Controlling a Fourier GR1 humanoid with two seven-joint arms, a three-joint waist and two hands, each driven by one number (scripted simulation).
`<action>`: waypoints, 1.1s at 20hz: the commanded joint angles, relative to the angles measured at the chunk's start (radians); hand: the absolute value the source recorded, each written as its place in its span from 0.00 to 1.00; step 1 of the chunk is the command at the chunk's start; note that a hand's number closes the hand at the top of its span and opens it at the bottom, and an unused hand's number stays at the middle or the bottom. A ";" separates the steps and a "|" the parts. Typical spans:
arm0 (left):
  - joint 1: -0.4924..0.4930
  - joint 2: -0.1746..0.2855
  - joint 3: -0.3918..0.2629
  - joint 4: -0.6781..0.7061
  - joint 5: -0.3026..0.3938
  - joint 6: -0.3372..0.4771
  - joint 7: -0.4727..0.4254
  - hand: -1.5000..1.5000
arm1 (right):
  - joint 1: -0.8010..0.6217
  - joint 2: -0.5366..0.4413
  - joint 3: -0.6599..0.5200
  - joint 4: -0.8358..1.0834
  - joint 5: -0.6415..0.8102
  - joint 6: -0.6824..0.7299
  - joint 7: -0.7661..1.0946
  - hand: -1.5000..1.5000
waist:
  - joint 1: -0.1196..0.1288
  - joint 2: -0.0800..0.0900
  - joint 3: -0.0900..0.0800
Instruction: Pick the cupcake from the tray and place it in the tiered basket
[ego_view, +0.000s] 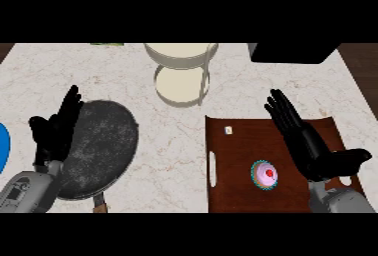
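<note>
Fingers (286, 116) of the right hand (319, 152) are stretching out straight, released, grasping nothing. The hand is hovering over the tray's (221, 150) right half. The cupcake (265, 174) is sitting on the tray, in its near middle part, just left of that hand and not touching it. The left hand (48, 137) is resting well left of the tray, fingers up and relaxed, holding nothing. The tiered basket (181, 67) is standing beyond the tray's far left corner, well apart from the tray.

Handling, judging: the cupcake is looking light and soft, with pink frosting and a red cherry on top that are likely smearing if pressed. The teal paper wrapper is probably crushing easily. Best hold is low on the wrapper, thumb and fingers on opposite sides, staying off the frosting.

Orientation: it is standing upright, top facing up toward the head view, so its long axis is running vertical. Being round, it is favouring no side for the approach. Keeping it level during the carry is mattering.
</note>
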 joint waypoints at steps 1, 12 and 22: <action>0.053 -0.035 0.012 0.030 0.017 -0.001 -0.040 0.50 | -0.012 -0.061 -0.077 -0.051 0.062 -0.105 0.047 1.00 | -0.004 -0.010 0.053; 0.252 -0.104 -0.017 0.030 0.020 0.071 -0.043 0.50 | 0.270 0.048 -0.517 -0.117 0.252 -0.875 0.037 0.00 | -0.130 -0.037 0.050; 0.268 -0.127 -0.086 -0.054 -0.033 0.081 -0.035 0.50 | 0.754 0.080 -0.141 -0.474 0.508 -0.872 0.283 0.00 | -0.018 -0.001 0.045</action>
